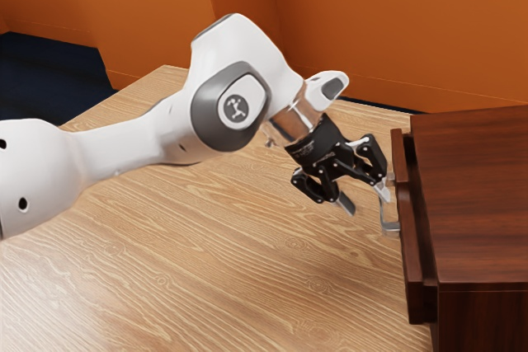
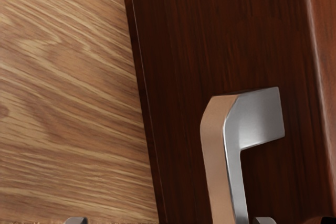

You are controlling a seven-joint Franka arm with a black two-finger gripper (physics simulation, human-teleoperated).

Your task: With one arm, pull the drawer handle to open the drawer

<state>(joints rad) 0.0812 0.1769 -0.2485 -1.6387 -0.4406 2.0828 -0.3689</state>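
A dark wooden cabinet stands at the exterior view's right, and its drawer front faces the arm. A silver bar handle is fixed on that front. My gripper is open right at the handle, with one finger against its upper end and the other well clear on the table side. In the wrist view the handle runs up the drawer front, between two small fingertips that stand far apart. I see a narrow gap between the drawer front and the cabinet body.
The cabinet rests on a light wooden table that stretches wide toward the exterior view's left and front. Orange walls close off the back. My white arm crosses above the table from the left.
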